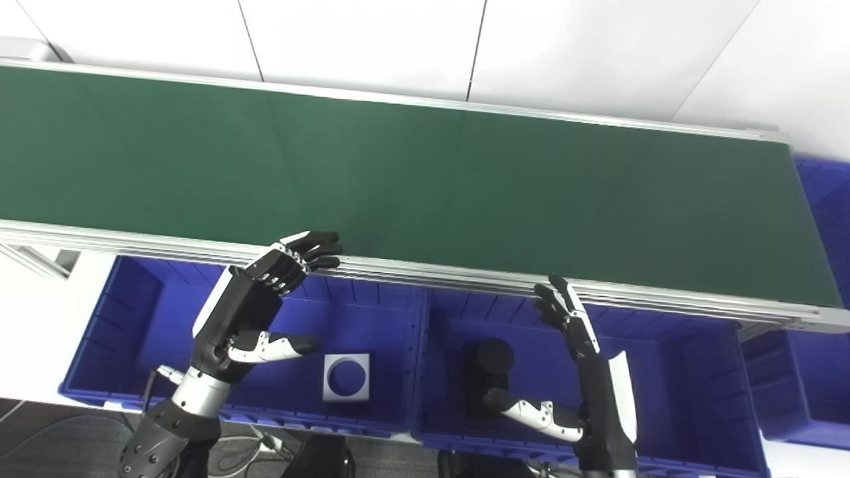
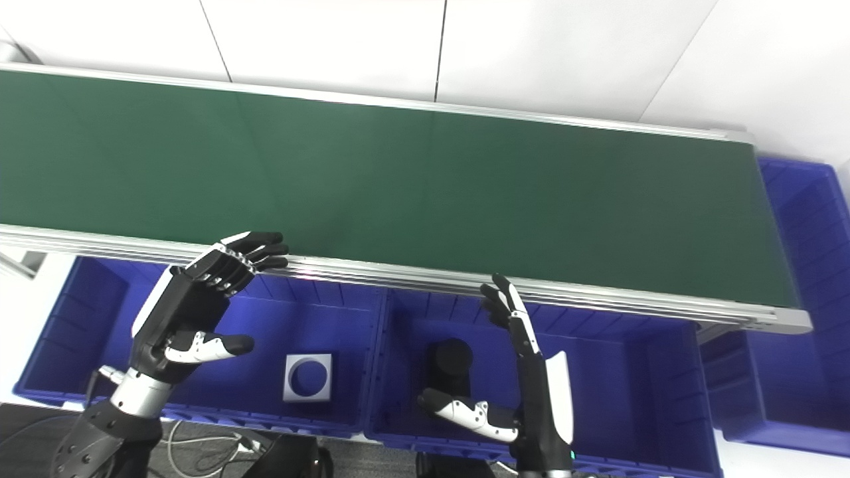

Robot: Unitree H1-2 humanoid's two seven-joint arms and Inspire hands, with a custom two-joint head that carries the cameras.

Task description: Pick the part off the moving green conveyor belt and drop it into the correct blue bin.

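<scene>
Both robot hands, left robot hand (image 1: 255, 312) and right robot hand (image 1: 584, 365), hover spread and empty over the blue bins (image 1: 372, 312); beyond their fingertips the green conveyor belt (image 1: 425, 179) carries no visible part, so neither is nearer.

The green conveyor belt (image 1: 425, 192) is cut off at the left edge. The right hand (image 2: 531, 392) hides part of the black cylinder part (image 2: 450, 364). The far right blue bin (image 1: 827, 199) runs out of the picture.
</scene>
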